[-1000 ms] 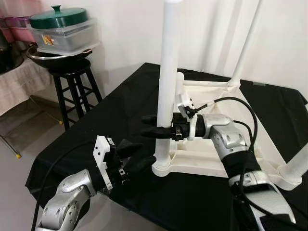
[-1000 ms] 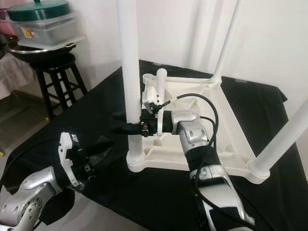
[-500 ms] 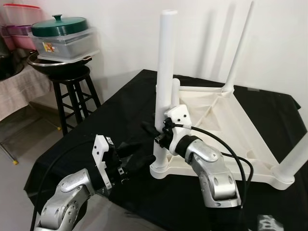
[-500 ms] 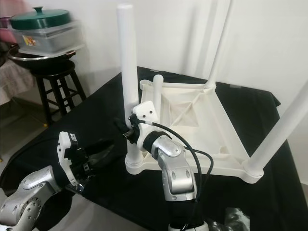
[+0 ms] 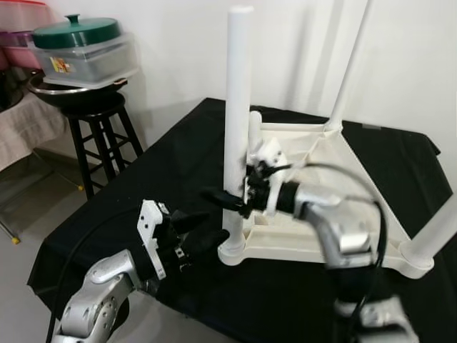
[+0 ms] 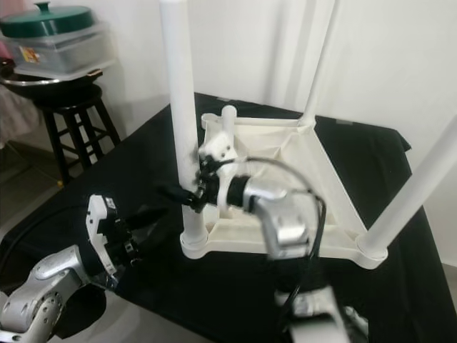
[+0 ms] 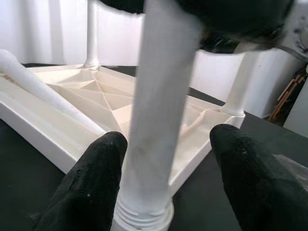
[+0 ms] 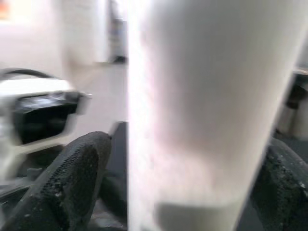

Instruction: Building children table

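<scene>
A white children's table (image 5: pixel 325 168) lies upside down on a black-covered table (image 5: pixel 164 164). Its near-left leg (image 5: pixel 235 121) stands upright in the corner socket. My right gripper (image 5: pixel 221 199) is open around that leg, low down, one black finger on each side; up close in the right wrist view the leg (image 8: pixel 207 106) sits between the fingers (image 8: pixel 72 183). My left gripper (image 5: pixel 196 230) hovers open just left of the leg's base, and in the left wrist view its fingers (image 7: pixel 86 187) flank the base without touching. Another white leg (image 7: pixel 43 91) lies slanted inside the frame.
Two more legs stand upright: one at the far corner (image 5: pixel 350 64), one at the near right (image 5: pixel 441 227). A black stool (image 5: pixel 100 132) at the left carries a pan and a lidded container with a green lid (image 5: pixel 78 44). The cloth's front edge (image 5: pixel 178 300) drops off near my left arm.
The camera has shifted a little. My right arm has swung its elbow and wrist round while its gripper stayed around the leg. The left gripper stays beside the leg's base.
</scene>
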### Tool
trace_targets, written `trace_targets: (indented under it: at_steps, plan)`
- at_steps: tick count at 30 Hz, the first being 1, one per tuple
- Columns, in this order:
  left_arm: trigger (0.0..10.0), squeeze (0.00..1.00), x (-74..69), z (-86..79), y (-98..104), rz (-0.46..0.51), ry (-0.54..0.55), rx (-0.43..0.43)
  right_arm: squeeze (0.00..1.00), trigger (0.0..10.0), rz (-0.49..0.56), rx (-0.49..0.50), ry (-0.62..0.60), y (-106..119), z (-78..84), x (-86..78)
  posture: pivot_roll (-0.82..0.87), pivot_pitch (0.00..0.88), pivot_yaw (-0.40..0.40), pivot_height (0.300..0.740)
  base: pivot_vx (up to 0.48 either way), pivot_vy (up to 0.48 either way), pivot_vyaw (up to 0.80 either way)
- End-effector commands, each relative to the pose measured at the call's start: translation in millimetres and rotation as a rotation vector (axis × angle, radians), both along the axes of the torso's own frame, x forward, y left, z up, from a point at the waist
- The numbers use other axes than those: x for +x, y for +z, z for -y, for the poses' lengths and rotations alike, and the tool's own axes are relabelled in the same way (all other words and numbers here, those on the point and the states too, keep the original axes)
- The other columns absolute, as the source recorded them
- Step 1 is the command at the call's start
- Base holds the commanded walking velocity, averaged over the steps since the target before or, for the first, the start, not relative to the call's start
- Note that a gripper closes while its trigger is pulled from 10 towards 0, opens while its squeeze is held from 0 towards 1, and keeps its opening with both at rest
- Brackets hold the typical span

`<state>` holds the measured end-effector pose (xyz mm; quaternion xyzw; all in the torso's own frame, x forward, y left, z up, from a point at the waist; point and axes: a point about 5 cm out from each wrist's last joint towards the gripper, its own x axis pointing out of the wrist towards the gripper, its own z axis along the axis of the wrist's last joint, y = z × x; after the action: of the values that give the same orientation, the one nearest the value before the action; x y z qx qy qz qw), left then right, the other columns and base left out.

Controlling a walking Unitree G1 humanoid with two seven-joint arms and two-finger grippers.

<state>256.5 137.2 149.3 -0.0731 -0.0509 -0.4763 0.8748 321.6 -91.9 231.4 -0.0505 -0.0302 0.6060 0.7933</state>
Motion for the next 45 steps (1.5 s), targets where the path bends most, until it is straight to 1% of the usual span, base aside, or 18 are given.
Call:
trace_targets:
  at_steps: [1,4,10,11,19,25,26,27,28,29,30,31,33,35,42,43,44,45]
  plan:
    - [10.0,0.0,0.8,2.3,-1,0.006,-0.004,0.0,0.0,10.0,-0.019,-0.007,0.074,-7,-2.6,-1.3,-0.04,0.0,-0.042,0.74,0.0,0.0,0.0]
    - [10.0,0.0,0.1,3.3,-2,0.005,0.0,0.001,0.0,10.0,-0.06,-0.074,0.194,-8,1.2,12.5,-0.02,0.0,-0.047,0.74,0.0,0.0,0.0]
    - [10.0,0.0,-1.2,4.6,-3,0.001,0.001,0.001,0.0,10.0,-0.132,-0.094,0.198,-7,-2.4,33.6,-0.01,0.0,-0.05,0.74,0.0,0.0,0.0]
    - [10.0,0.0,-1.7,5.3,-4,0.0,-0.001,0.001,0.0,0.0,-0.169,-0.089,0.216,-8,-2.0,36.8,-0.01,0.0,-0.051,0.74,0.0,0.0,0.0]
    - [10.0,0.0,-2.2,6.5,-3,-0.001,-0.004,-0.005,0.0,0.0,-0.162,-0.091,0.227,-13,8.4,36.4,-0.02,0.0,-0.05,0.74,0.0,0.0,0.0]
    - [10.0,0.0,-2.8,6.8,-2,0.002,-0.006,-0.011,0.0,0.0,-0.098,-0.071,0.077,-15,25.4,35.3,-0.04,0.0,-0.054,0.74,0.0,0.0,0.0]
    - [10.0,0.0,-3.4,5.4,-1,0.005,-0.005,-0.014,0.0,0.0,-0.107,-0.055,-0.086,-27,27.9,31.8,-0.05,0.0,-0.057,0.74,0.0,0.0,0.0]
    - [10.0,0.0,-3.4,5.4,-1,0.005,-0.005,-0.014,0.0,0.0,-0.107,-0.055,-0.086,-27,27.9,31.8,-0.05,0.0,-0.057,0.74,0.0,0.0,0.0]
    - [10.0,0.0,-3.6,4.2,0,0.006,-0.005,-0.014,0.0,0.0,-0.115,-0.053,-0.262,-40,22.8,29.2,-0.06,0.0,-0.058,0.74,0.0,0.0,0.0]
    - [10.0,0.0,-3.6,4.2,0,0.006,-0.005,-0.014,0.0,0.0,-0.115,-0.053,-0.262,-40,22.8,29.2,-0.06,0.0,-0.058,0.74,0.0,0.0,0.0]
    - [10.0,0.0,-3.4,2.7,1,0.006,-0.004,-0.014,0.0,0.0,-0.155,-0.064,-0.541,-63,13.2,16.8,-0.06,0.0,-0.051,0.74,0.0,0.0,0.0]
    - [10.0,0.0,-3.1,1.8,1,0.007,-0.004,-0.014,0.0,0.0,-0.196,-0.06,-0.645,-77,2.0,-4.3,-0.06,0.0,-0.048,0.74,0.0,0.0,0.0]
    - [10.0,0.0,-2.5,0.8,2,0.007,-0.005,-0.012,0.0,0.0,-0.161,-0.116,-0.662,-83,-9.4,-22.1,-0.06,0.0,-0.038,0.74,0.0,0.0,0.0]
    - [10.0,0.0,-1.9,-0.1,1,0.007,-0.005,-0.007,0.0,0.0,-0.111,-0.107,-0.634,-75,-14.2,-24.0,-0.09,0.0,-0.018,0.74,0.0,0.0,0.0]
    - [10.0,0.0,0.1,-0.9,1,0.006,0.01,-0.005,0.0,0.0,-0.113,-0.114,-0.586,-74,-12.3,-14.3,-0.07,0.0,-0.037,0.74,0.0,0.0,0.0]
    - [10.0,0.0,0.4,-1.5,1,0.009,0.022,-0.009,0.0,10.0,-0.131,-0.1,-0.58,-71,-10.3,-10.3,-0.06,0.0,-0.038,0.74,0.0,0.0,0.0]
    - [10.0,0.0,0.4,-1.5,1,0.009,0.022,-0.009,0.0,10.0,-0.131,-0.1,-0.58,-71,-10.3,-10.3,-0.06,0.0,-0.038,0.74,0.0,0.0,0.0]
    - [10.0,0.0,0.8,-1.3,1,0.01,0.025,-0.011,0.46,10.0,-0.15,-0.071,-0.528,-64,-9.0,-8.0,-0.06,0.0,-0.04,0.74,0.0,0.0,0.0]
